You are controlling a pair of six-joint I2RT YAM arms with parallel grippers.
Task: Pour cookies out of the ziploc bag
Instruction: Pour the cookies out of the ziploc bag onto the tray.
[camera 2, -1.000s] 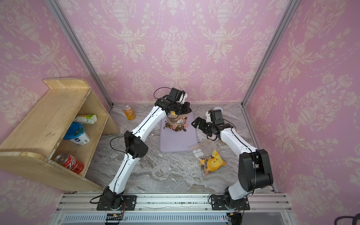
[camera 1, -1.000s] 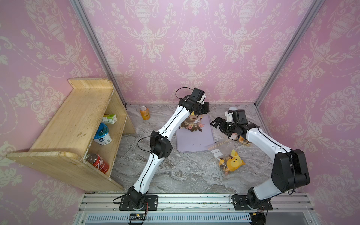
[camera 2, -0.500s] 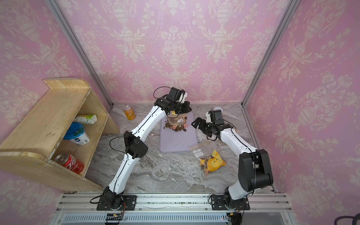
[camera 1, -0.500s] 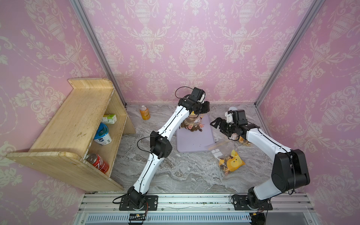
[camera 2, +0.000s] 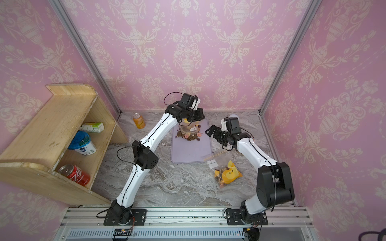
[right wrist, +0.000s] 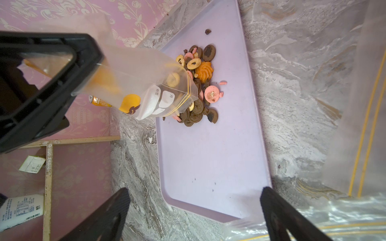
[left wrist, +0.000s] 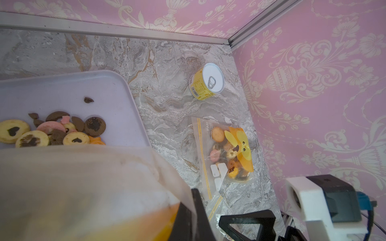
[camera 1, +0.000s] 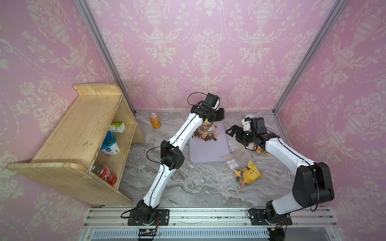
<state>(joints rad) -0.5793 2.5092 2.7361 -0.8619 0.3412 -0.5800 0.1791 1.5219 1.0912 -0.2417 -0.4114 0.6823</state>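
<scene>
Right wrist view shows the ziploc bag (right wrist: pixel 146 83) hanging upside down over the far end of the purple tray (right wrist: pixel 208 156). Its open mouth points down, just above the cookies (right wrist: pixel 198 87). I cannot tell if it touches them. Most of the cookies lie in one heap on the tray. One pale ring cookie (right wrist: pixel 173 80) sits inside the bag, close to the mouth.

The left gripper (left wrist: pixel 192 208) is pressed together on the closed bottom end of the bag and holds it up. The right gripper (right wrist: pixel 194 192) is spread wide with nothing in it, just beside the tray.

I think the bag is thin, soft and slippery, and very light now that it is nearly empty. It sags and folds, so the last cookie may catch in a crease. The best place to hold it looks like the bottom edge, far from the mouth, so the mouth hangs low and open. A small shake would likely free the cookie. The cookies look dry and easy to break. Little broken bits lie around the heap, so a short drop is kinder.
</scene>
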